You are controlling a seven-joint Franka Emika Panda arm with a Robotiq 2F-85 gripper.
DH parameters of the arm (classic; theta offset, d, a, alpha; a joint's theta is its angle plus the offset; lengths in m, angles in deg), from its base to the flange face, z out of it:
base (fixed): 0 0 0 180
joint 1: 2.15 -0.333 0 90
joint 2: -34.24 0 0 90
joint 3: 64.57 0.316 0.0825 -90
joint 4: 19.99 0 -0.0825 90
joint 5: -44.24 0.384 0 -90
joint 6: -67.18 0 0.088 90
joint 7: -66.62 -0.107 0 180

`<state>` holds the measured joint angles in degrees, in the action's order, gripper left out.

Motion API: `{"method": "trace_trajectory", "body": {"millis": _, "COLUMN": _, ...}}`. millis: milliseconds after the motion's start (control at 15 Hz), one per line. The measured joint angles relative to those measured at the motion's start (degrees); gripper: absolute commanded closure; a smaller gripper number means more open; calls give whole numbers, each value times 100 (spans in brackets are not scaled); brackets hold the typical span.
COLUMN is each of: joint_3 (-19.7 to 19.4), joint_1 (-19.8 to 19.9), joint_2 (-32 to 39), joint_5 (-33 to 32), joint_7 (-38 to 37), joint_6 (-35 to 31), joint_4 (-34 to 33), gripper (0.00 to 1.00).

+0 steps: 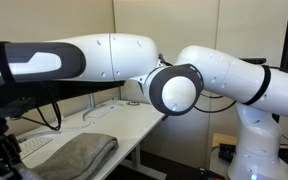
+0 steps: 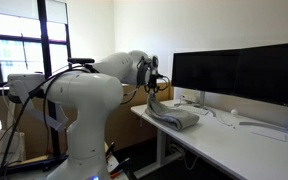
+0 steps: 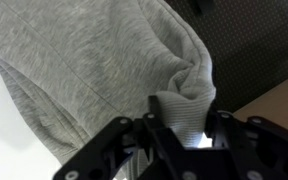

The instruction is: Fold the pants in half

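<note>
the fold looks to be under way: the gripper (image 3: 180, 128) has a bunched, ribbed edge of the pants (image 3: 84, 60) between its fingers (image 3: 117, 140), and in an exterior view that end is raised off the white desk (image 2: 219, 142) while the rest of the garment lies in a heap near the desk's front corner, in front of the dark monitors (image 2: 234, 70). the fingers are partly open and still opening, letting go of the fabric, with the ribbed hem bulging up between them; nothing else touches them. as a judgement, the next move calls for opening the fingers the rest of the way so the held end drops, then backing away from the cloth
</note>
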<state>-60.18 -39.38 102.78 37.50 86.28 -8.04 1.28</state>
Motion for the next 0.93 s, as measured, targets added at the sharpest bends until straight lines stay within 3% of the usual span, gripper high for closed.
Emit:
{"method": "trace_trajectory", "body": {"millis": 267, "joint_3": 0, "joint_1": 38, "joint_2": 0, "joint_5": 0, "joint_7": -2, "joint_6": 0, "joint_4": -1, "gripper": 2}}
{"method": "trace_trajectory", "body": {"millis": 933, "joint_3": -4, "joint_1": 124, "joint_2": -2, "joint_5": 0, "joint_7": -2, "joint_6": 0, "joint_4": -13, "gripper": 0}}
